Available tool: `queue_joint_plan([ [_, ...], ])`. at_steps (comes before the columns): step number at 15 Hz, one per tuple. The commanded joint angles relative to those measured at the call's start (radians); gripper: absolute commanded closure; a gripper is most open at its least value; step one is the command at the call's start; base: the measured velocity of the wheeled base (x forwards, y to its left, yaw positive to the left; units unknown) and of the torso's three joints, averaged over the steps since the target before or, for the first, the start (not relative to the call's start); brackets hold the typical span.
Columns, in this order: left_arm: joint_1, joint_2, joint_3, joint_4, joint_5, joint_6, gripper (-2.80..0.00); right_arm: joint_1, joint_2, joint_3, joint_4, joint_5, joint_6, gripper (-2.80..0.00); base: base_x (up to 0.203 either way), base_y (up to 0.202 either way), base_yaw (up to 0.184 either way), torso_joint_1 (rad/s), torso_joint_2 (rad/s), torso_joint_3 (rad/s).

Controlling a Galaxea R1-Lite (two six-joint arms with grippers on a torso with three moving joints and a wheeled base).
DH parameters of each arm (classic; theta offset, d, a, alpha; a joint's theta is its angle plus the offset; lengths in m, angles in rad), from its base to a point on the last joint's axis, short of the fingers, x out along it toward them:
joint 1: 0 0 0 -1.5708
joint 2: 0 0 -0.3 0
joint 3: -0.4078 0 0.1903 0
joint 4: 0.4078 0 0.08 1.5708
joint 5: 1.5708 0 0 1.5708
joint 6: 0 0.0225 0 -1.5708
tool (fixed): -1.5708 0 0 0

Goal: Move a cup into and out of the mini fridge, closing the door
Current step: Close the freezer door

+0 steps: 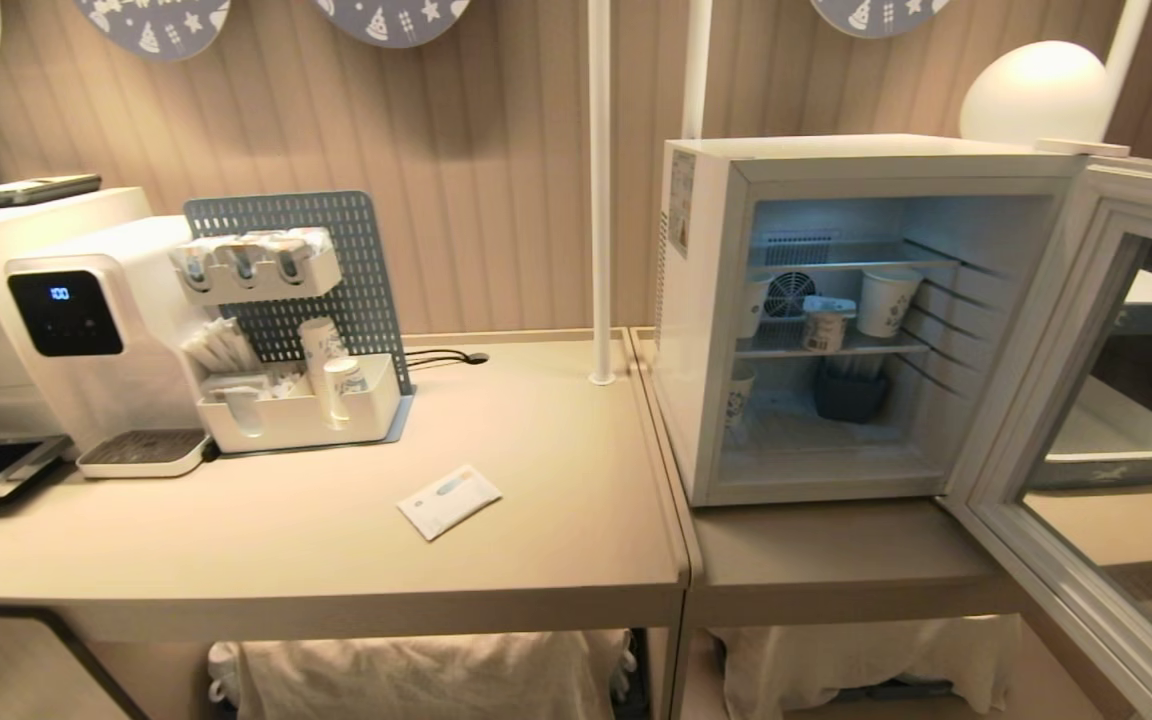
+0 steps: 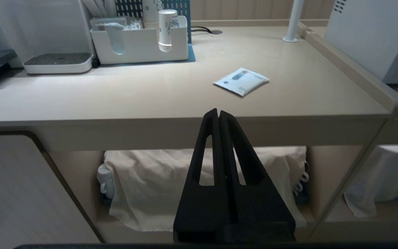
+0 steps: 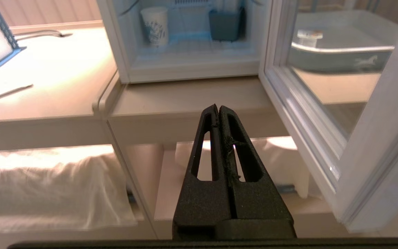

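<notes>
Beige counter (image 1: 536, 560), door (image 1: 1086, 440) wide open

table (image 1: 536, 560): two beige tops side by side | left top: water machine (image 1: 86, 330), white holder box (image 1: 301, 415), flat white packet (image 1: 449, 500) | right top: mini fridge (image 1: 706, 330), door (image 1: 1086, 420) swung open

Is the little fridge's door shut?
No, the door is swung wide open to the right of the mini fridge, so you can see the shelves and cups inside.
</notes>
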Motion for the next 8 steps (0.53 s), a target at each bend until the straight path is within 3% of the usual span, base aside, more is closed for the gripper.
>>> queue_joint_plan([
  [1,0.0,0.0,0.0,-0.001,0.0,0.0,0.0,0.0,0.004,0.0,0.0,0.0,0.0,0.0,0.0,0.0,-0.114,-0.004,0.0,0.007],
  [8,0.0,0.0,0.0,-0.001,0.0,0.0,0.0,0.0,0.004,0.0,0.0,0.0,0.0,0.0,-0.035,0.0,-0.063,0.001,0.0,0.004],
])
